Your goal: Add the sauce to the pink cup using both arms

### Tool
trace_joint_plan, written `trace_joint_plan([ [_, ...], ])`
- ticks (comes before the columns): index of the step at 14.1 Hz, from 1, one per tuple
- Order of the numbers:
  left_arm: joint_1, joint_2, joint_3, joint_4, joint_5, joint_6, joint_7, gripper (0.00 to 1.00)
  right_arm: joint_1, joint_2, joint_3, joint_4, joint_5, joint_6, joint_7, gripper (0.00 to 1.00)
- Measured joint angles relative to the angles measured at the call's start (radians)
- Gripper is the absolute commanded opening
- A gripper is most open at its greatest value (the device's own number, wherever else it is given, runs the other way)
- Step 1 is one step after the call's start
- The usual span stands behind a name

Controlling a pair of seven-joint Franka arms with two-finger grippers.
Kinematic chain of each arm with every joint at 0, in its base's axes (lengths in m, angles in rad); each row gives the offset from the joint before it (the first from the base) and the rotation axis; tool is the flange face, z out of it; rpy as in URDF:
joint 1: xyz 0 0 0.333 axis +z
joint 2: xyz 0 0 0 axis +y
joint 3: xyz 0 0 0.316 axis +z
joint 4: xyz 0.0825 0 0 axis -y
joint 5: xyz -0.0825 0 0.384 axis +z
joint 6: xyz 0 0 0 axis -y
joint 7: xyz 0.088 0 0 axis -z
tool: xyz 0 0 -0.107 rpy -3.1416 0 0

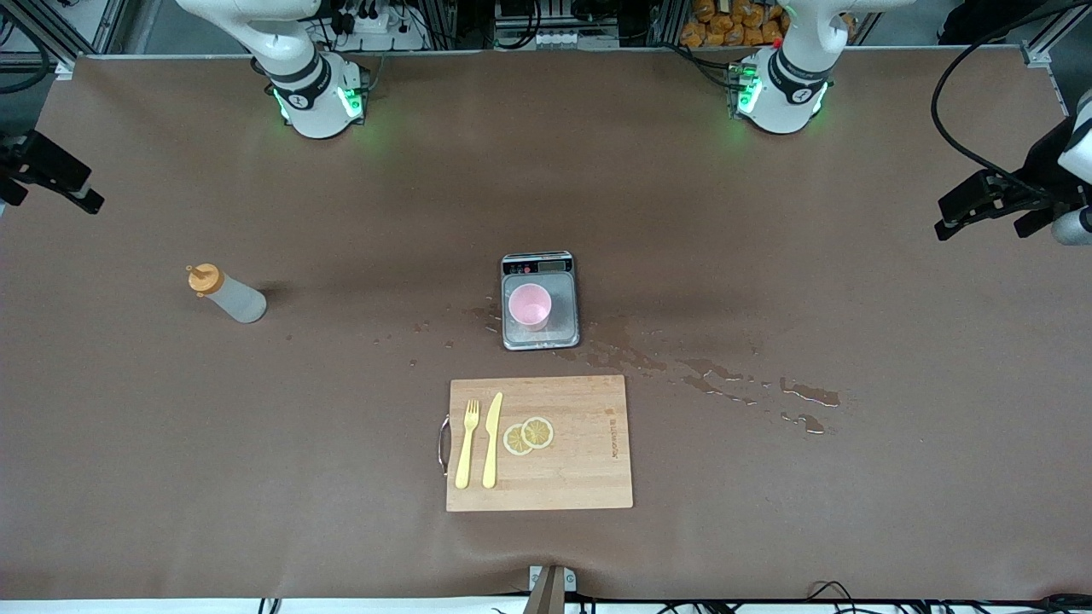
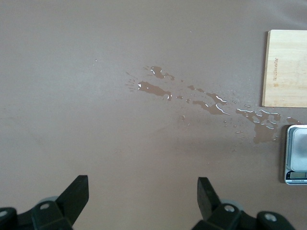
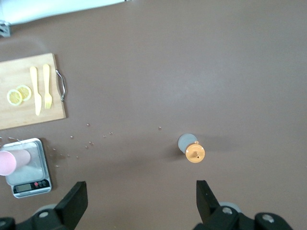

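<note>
Centrally on the brown table (image 1: 171,443): a grey scale (image 1: 539,300) with the pink cup (image 1: 530,306) upright on its plate. Just nearer the front camera, a wooden cutting board (image 1: 580,477) carrying a yellow fork (image 1: 467,443), a yellow knife (image 1: 492,439) and two lemon slices (image 1: 528,435). Toward the right arm's end, well apart from the cup, the sauce (image 1: 227,293), upright, orange cap on top. Spilled liquid (image 1: 725,379) spread from beside the scale toward the left arm's end. Left gripper (image 2: 143,191) released, jaws wide, empty, raised over the table's left-arm end. Right gripper (image 3: 141,197) likewise spread and empty, raised over the right-arm end, sauce in its wrist view.
</note>
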Motion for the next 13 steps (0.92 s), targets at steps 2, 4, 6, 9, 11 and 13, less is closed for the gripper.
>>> trace_joint_plan([
  [2,-0.001,0.000,-0.001,0.001,0.000,0.000,0.000,1.00,0.039,0.021,0.001,-0.015,-0.038,0.007,0.000,1.00],
  [4,-0.002,0.000,-0.001,0.001,-0.001,0.000,0.000,1.00,0.058,0.036,0.001,-0.019,-0.061,0.020,0.000,1.00],
  [6,-0.002,0.000,-0.002,0.002,-0.001,0.000,0.000,1.00,0.058,0.040,-0.001,-0.019,-0.064,0.022,0.000,1.00],
  [9,-0.002,0.000,-0.009,0.002,-0.001,0.000,0.000,1.00,0.058,0.039,-0.004,-0.019,-0.065,0.022,0.000,1.00],
  [11,-0.002,0.000,-0.026,0.002,-0.001,0.000,-0.005,1.00,0.058,0.040,-0.004,-0.019,-0.065,0.022,0.000,1.00],
  [13,-0.002,0.000,-0.039,0.003,-0.001,0.000,-0.005,1.00,0.058,0.041,-0.005,-0.019,-0.065,0.023,0.000,1.00],
])
